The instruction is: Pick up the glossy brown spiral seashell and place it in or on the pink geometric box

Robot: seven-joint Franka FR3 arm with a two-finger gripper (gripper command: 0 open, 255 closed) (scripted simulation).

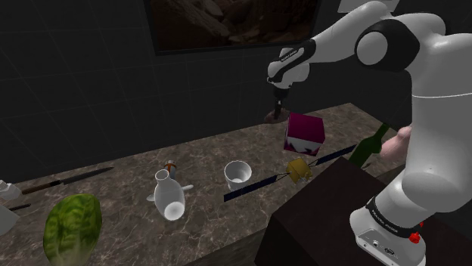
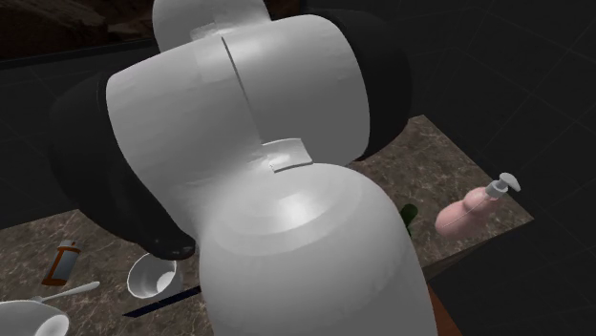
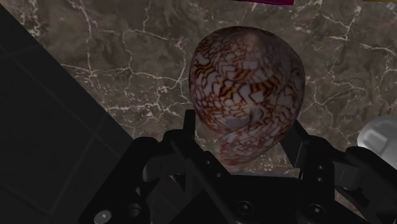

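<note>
Wrist view: gripper [image 3: 245, 130] clamped on brown-veined seashell [image 3: 248, 83].
Shell held w/ marble counter [image 3: 127, 57] below; shoulder view: up & left of pink box [image 1: 304, 130], near it.

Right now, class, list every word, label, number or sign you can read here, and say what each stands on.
None can be read.
Arm's wrist link: tiny marking, too small to read.
Orange item: pale label, blurred.
Seashell in the hand: brown net pattern, no writing.
Pink box: white shapes, no letters.
</note>
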